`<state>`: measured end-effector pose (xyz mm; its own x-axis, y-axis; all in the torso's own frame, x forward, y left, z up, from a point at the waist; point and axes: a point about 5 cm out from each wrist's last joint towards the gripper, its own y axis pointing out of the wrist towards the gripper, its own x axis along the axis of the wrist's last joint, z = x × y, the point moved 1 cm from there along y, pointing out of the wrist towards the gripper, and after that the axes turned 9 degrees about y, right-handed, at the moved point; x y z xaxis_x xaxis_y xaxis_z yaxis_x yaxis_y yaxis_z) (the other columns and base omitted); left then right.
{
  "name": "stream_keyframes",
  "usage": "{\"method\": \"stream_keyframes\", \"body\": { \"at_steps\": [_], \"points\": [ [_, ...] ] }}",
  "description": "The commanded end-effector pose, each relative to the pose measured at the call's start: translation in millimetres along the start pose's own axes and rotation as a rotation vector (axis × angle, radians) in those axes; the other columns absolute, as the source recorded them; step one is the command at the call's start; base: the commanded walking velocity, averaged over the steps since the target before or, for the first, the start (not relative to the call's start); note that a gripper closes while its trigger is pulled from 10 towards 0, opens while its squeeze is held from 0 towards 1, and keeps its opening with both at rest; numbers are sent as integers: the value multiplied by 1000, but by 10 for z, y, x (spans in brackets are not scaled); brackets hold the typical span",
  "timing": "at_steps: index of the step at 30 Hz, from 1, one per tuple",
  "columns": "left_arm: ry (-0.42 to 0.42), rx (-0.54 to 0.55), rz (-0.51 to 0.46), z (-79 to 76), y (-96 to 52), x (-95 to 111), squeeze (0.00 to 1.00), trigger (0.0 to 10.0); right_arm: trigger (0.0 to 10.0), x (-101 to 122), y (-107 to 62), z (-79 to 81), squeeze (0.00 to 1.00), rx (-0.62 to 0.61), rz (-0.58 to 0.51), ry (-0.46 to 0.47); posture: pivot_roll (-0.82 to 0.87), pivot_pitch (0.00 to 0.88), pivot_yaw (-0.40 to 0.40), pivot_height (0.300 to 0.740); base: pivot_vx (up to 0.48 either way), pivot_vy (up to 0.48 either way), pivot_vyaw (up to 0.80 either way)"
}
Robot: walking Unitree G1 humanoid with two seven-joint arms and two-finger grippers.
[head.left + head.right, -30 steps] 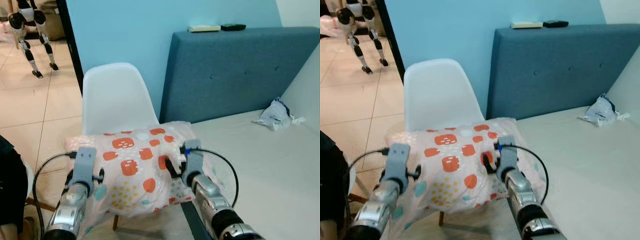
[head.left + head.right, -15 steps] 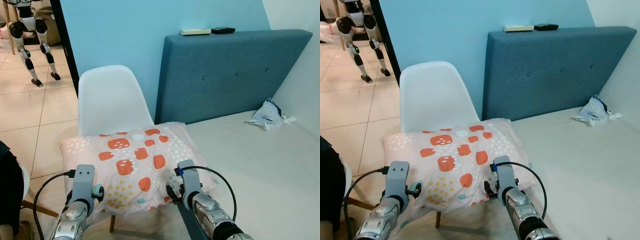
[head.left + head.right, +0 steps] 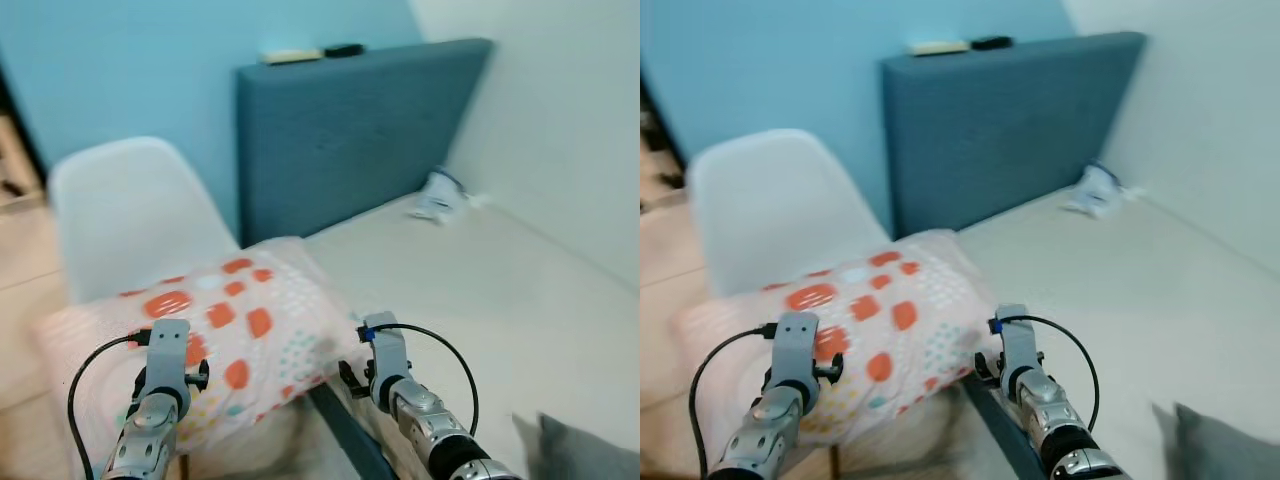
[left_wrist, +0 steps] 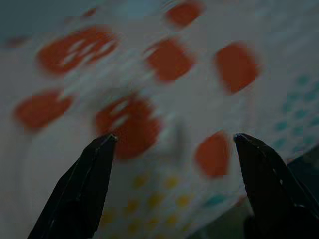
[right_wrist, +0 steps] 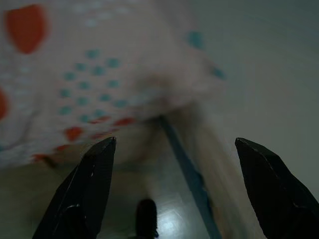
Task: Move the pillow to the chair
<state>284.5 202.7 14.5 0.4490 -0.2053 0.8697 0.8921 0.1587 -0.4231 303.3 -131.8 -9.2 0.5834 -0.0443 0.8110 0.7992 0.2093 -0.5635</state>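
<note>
nearest, the left gripper [image 3: 168, 362] and right gripper [image 3: 372, 362] hover with fingers spread wide, holding nothing. just beyond them the pillow [image 3: 205, 340] lies on the white chair [image 3: 120, 215], beside the bed [image 3: 480, 290] and blue headboard [image 3: 350, 130].

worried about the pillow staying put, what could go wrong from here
The pillow lies on the white chair but its right end juts past the seat toward the bed, so it might slide off. Both tools, left and right, are open and off it, so nothing would catch it.
</note>
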Motion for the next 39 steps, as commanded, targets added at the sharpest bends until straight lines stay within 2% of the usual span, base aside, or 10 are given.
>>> {"method": "stream_keyframes", "body": {
  "at_steps": [1, 7, 18, 39],
  "points": [
    [-8, -8, -2, -29, -7, 8, 0, 10000, 10000, -6, -1, 1, 0, -2, 8, 7, 1, 42, -78, 740, 0, 0, -800],
    [-9, -25, -16, -65, -2, 39, 0, 10000, 10000, 32, 7, -9, 0, -10, 6, 45, -4, 39, -78, 740, 0, 0, -800],
    [-26, -40, -18, -74, -10, 37, 0, 10000, 10000, 15, -1, -27, 0, -18, 13, 48, -5, 32, -80, 740, 0, 0, -800],
    [-33, -114, -32, -208, 0, 87, 0, 10000, 10000, 70, -22, -182, 0, -75, 7, 81, -18, 26, -85, 740, 0, 0, -800]
  ]
}}
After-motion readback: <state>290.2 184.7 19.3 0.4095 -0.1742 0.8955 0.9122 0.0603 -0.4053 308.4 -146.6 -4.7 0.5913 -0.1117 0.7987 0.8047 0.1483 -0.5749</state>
